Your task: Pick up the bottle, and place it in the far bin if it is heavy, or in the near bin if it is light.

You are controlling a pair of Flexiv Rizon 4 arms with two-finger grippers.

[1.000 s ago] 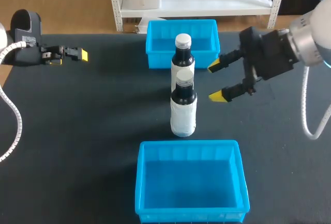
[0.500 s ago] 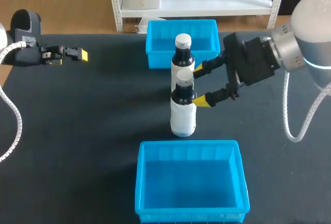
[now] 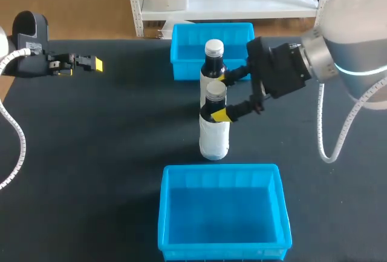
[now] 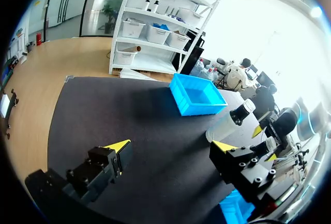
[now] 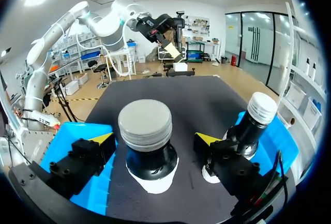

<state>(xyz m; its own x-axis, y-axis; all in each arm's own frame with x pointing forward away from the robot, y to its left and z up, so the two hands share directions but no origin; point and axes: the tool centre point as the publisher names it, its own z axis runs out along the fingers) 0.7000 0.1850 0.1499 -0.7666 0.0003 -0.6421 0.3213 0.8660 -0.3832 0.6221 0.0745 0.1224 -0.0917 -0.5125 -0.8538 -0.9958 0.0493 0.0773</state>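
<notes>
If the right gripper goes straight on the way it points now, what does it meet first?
The near bottle: its neck stands between the right gripper's open fingers, so it would probably hit the palm. The far bottle stands beside one finger, apart.

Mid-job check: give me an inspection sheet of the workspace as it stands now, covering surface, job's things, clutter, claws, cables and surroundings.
Surface: dark table top, flat, no spills seen.
Job's things: two bottles stand upright in a line between the bins. The nearer bottle is at mid-table. The farther bottle is just in front of the far bin. The near bin and the far bin both look empty.
Clutter: nothing seen.
Claws: the right claw is open and straddles the nearer bottle's neck, with no contact visible on either side. The left claw is open, holds nothing and sits at the table's far left.
Cables: the left arm's cable loops at the left edge. The right arm's cable hangs below that arm.
Surroundings: nothing seen reaching over the table.
</notes>
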